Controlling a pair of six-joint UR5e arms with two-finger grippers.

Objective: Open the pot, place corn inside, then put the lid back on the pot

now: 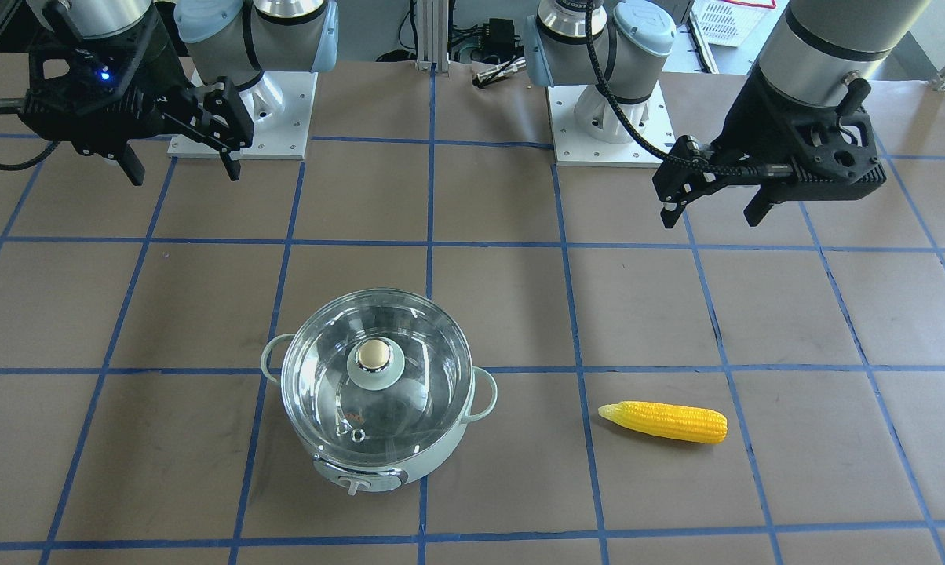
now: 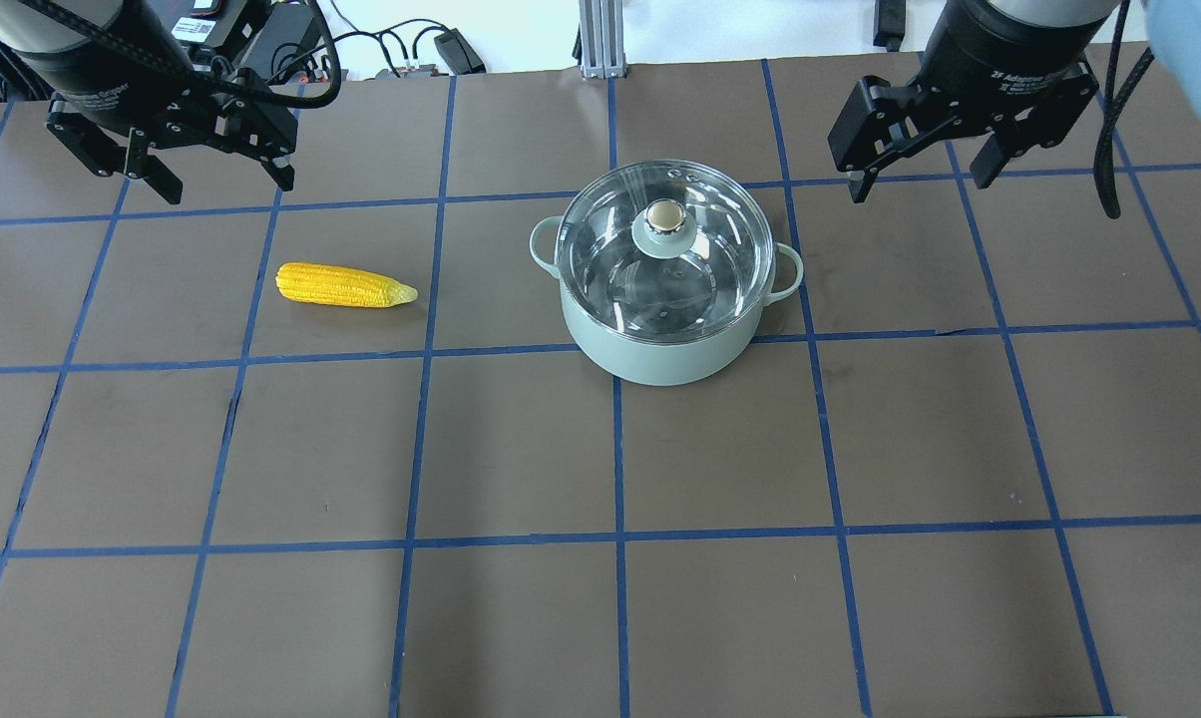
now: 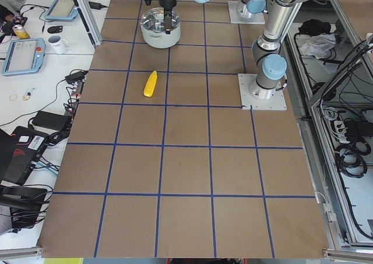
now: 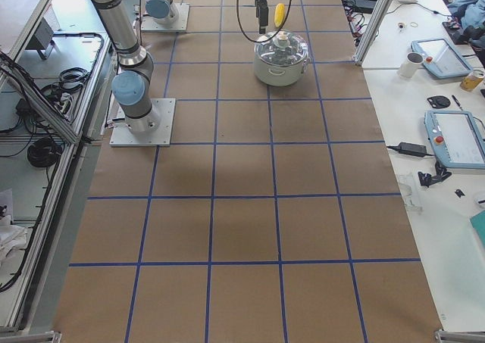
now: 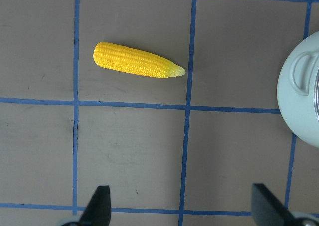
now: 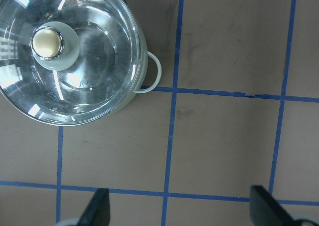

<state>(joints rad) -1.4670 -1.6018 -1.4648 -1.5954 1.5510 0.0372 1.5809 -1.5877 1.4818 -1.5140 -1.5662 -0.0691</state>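
Observation:
The pale mint-green pot stands near the table's middle with the clear glass lid on it, its beige knob at the centre. The yellow corn lies flat on the brown table, on the pot's left, tip towards the pot. My left gripper hangs open and empty above the table behind the corn; its wrist view shows the corn and the pot's edge. My right gripper hangs open and empty to the right of the pot; its wrist view shows the lid.
The two arm bases stand at the robot's side of the table. Blue tape lines grid the brown surface. Side benches hold tablets and a mug beyond the table's edges.

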